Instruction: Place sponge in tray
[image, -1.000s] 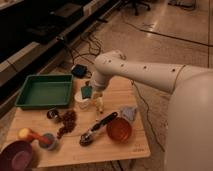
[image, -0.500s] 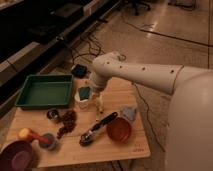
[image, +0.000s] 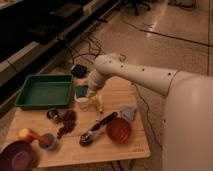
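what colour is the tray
Green tray, shown in the camera view; the gripper holds the sponge beside it.

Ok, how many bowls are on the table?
2. The red-orange bowl sits toward the table's right near edge; the purple bowl is at its left near corner, partly cut off. The pincer, shut on the sponge, hangs just right of the tray.

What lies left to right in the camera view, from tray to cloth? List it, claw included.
tray → sponge, gripped in the shut claw just right of the tray → banana → cloth
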